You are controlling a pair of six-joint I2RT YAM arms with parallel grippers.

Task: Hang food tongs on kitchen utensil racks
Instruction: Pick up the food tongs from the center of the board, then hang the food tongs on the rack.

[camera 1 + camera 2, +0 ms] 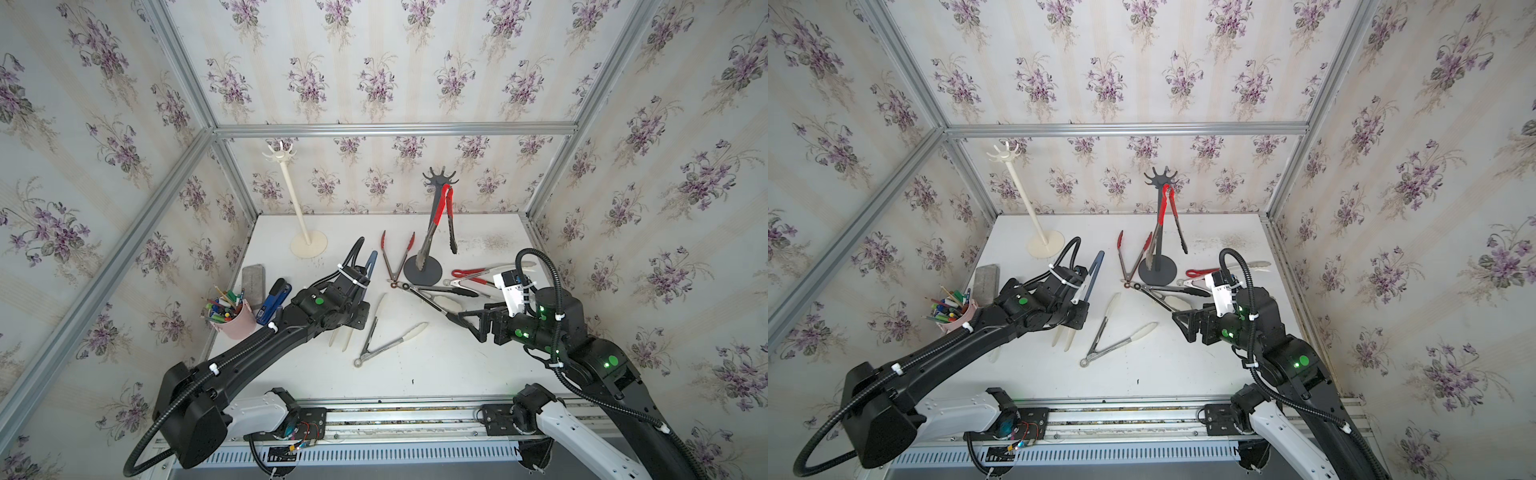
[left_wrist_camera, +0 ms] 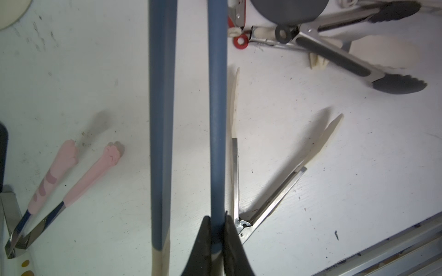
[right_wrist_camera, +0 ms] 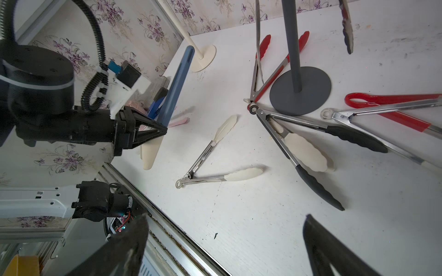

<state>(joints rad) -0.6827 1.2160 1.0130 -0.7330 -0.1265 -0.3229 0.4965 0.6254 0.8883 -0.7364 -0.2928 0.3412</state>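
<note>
Left hand (image 2: 217, 229) clamped on the blue-handled tongs (image 1: 372, 264); right hand (image 3: 221, 224) empty, spread wide.

Taken from the middle of the counter (image 1: 457, 374) in both top views, the left hand is at 9 o'clock, pinched tight on 1 blue arm, with the blue end pointing to 12 o'clock. The right hand hovers at 3 o'clock, touching nothing. The cream-white rack (image 1: 294, 201) stands at 11 o'clock with bare hooks. The dark grey rack (image 1: 430, 272) at 1 o'clock carries red-handled tongs (image 1: 446, 191) on 1 hook. Cream-tipped steel tongs (image 1: 386, 340) lie open at 6 o'clock.
</note>
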